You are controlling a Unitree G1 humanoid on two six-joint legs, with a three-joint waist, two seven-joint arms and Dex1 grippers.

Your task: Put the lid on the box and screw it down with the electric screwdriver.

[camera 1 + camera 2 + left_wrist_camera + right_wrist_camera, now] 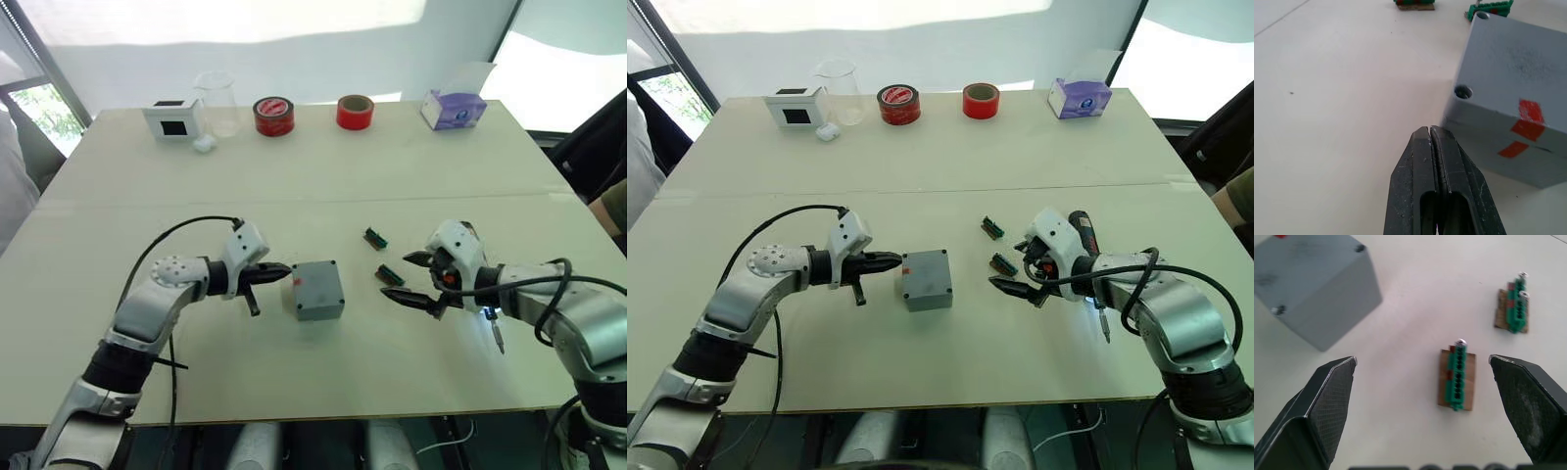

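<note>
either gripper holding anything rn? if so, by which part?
Nothing held. Left gripper is shut on nothing, beside the box. Right gripper is open over a green connector on the table.

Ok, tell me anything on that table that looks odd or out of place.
The grey box sits slightly askew to the table edge, lid already on it. The screwdriver is carried at the right hand, behind the jaws, while the open right tool faces two small green connectors. Nothing spilled or damaged.

Lab bench (294, 176), tape rolls (273, 116)
</note>
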